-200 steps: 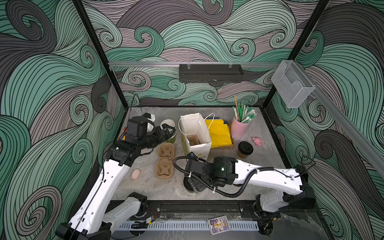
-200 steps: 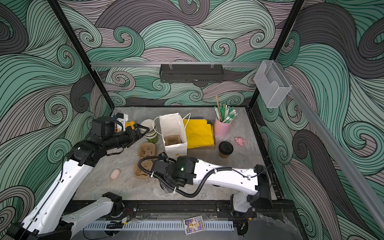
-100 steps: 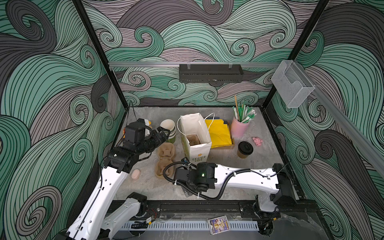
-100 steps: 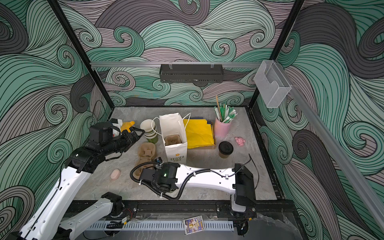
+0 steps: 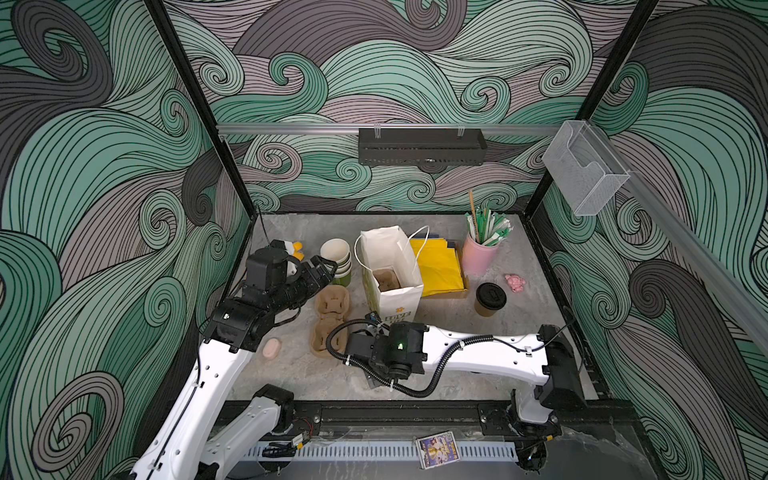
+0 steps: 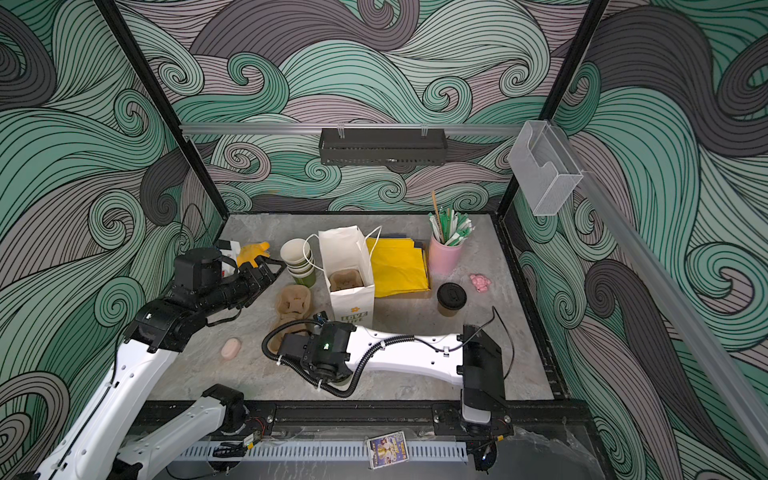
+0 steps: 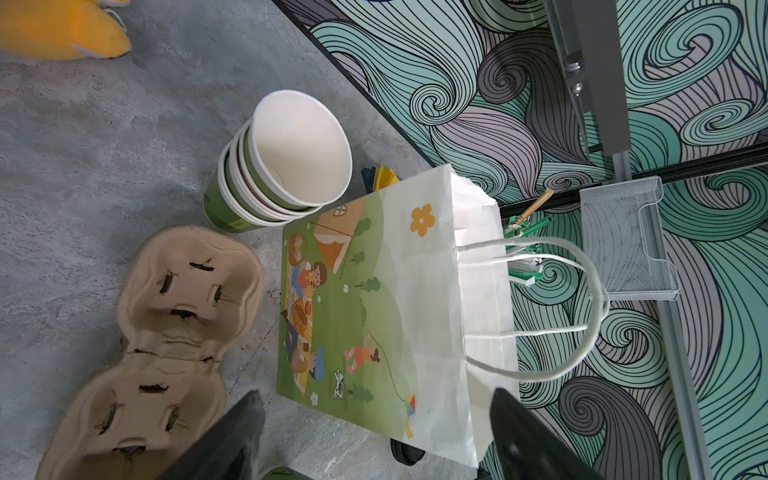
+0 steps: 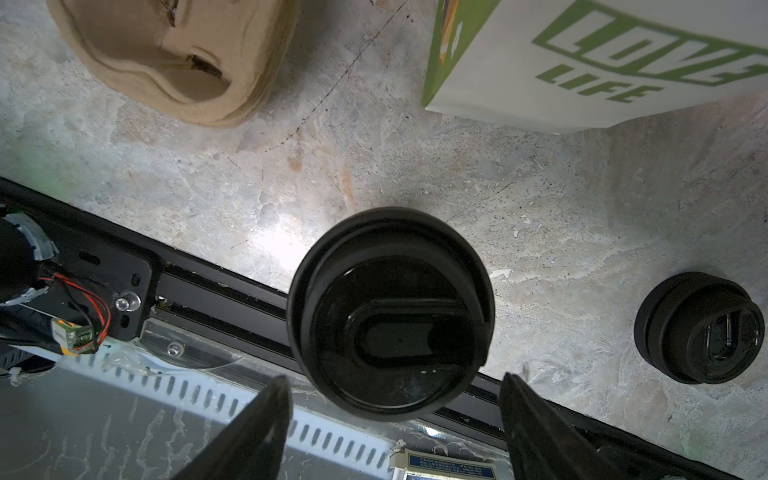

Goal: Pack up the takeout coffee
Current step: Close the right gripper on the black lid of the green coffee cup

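A takeout coffee cup [image 5: 490,299] with a tan body and a black sip lid stands right of the white paper bag [image 5: 390,270] in both top views. A second black-lidded cup [image 8: 390,311] stands near the table's front edge, directly under my right gripper [image 8: 394,378]. That gripper is open, its fingers either side of the lid and apart from it; the right arm hides this cup in both top views. My left gripper [image 5: 322,270] is open and empty, pointing at the bag's side [image 7: 353,311].
Nested lidless cups [image 5: 336,259] and cardboard cup carriers [image 5: 330,320] lie left of the bag, with another carrier inside it [image 5: 386,280]. Yellow paper [image 5: 438,266], a pink straw cup [image 5: 480,253] and a pink toy [image 5: 515,282] sit back right. A low black lid piece [image 8: 698,328] stands nearby.
My right arm has come down a little and its gripper now hangs over the lidded cup. The left arm has drawn back slightly.
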Robot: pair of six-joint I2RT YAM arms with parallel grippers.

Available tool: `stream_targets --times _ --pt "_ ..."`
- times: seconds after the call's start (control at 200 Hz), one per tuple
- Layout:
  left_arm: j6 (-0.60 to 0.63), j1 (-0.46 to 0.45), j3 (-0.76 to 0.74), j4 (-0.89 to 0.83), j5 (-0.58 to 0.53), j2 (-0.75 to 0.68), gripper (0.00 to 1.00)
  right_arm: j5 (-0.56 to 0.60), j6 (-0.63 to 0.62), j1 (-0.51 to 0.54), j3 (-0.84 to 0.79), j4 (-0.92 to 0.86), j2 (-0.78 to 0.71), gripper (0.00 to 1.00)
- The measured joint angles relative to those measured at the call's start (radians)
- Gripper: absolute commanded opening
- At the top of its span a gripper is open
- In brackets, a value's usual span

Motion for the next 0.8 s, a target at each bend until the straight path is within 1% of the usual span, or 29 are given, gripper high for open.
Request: stream_targets --times 0.475,0.8 --pt "-0.013 0.0 0.0 0.0 0.0 0.002 0.87 -0.028 -0.006 -0.016 0.0 0.0 0.029 0.76" --pt "-0.013 0.0 -0.005 0.001 0.0 0.002 0.87 -0.035 -0.023 -0.038 0.005 0.0 0.035 0.76"
